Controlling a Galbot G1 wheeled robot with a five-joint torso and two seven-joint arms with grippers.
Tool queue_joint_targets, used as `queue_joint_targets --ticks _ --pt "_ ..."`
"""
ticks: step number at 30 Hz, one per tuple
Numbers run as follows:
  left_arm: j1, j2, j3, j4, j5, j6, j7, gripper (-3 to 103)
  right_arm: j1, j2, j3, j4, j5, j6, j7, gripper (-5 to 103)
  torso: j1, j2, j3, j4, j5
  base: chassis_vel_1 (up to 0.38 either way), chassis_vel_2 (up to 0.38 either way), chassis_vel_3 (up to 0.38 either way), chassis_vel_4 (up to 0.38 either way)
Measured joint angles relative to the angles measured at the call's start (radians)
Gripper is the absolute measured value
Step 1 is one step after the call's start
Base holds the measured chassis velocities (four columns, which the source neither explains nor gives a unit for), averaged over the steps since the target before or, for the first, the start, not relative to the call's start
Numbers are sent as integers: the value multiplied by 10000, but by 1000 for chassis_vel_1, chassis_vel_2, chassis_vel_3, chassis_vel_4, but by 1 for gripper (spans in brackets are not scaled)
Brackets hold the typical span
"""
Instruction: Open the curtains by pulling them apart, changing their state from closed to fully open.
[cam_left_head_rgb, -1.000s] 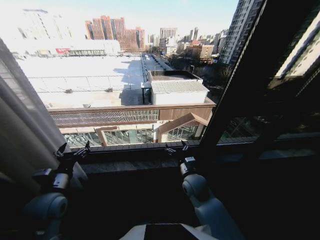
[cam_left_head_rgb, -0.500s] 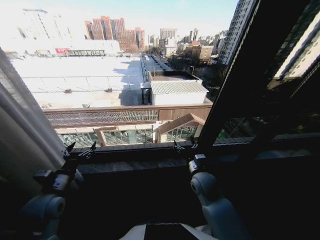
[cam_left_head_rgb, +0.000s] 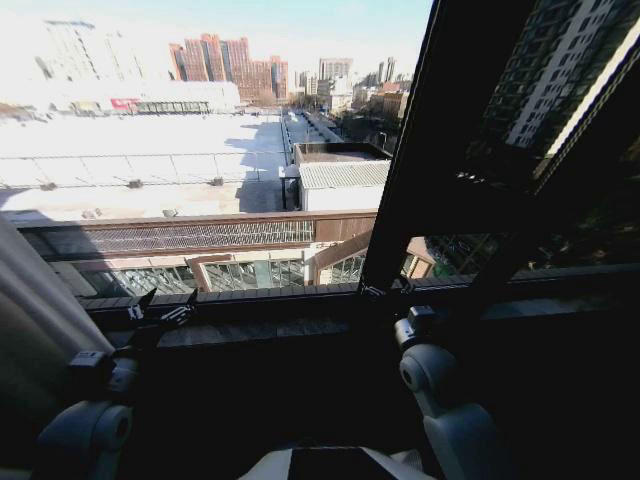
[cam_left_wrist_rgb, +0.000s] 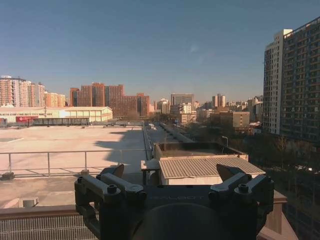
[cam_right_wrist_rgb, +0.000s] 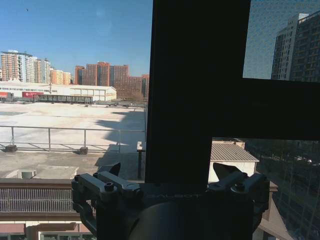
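Two empty, wide-open claws, left claw (cam_left_head_rgb: 160, 312) and right claw (cam_left_head_rgb: 385, 290), are to the right of bunched pleated curtains (cam_left_head_rgb: 40, 300).

- Dark window frame (cam_left_head_rgb: 440, 140), upright post with crossbar.
- Dark sill (cam_left_head_rgb: 300, 325) along the glass.
- Outside, pale flat rooftop (cam_left_head_rgb: 150, 150), small grey-roofed hut (cam_left_head_rgb: 345, 180).
- Red-brown towers (cam_left_head_rgb: 225, 65) far off under blue sky.

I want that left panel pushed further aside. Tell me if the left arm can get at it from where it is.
Probably yes. The left gripper, open, sits low by the sill, and the curtain hangs just to its left with nothing between them.
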Motion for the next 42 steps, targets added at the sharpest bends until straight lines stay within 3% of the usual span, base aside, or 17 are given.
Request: queue_joint_targets --ticks 23,42 --pt "70 25 -223 105 -196 -57 -71 100 -278 -250 926 -35 -158 -288 175 100 0 -1 1 0 2 -360 -357 349 359" --pt "-65 218 -264 565 -283 -403 -68 100 -111 -255 823 -256 -221 -171 351 100 6 -3 3 -1 4 -327 -365 319 367"
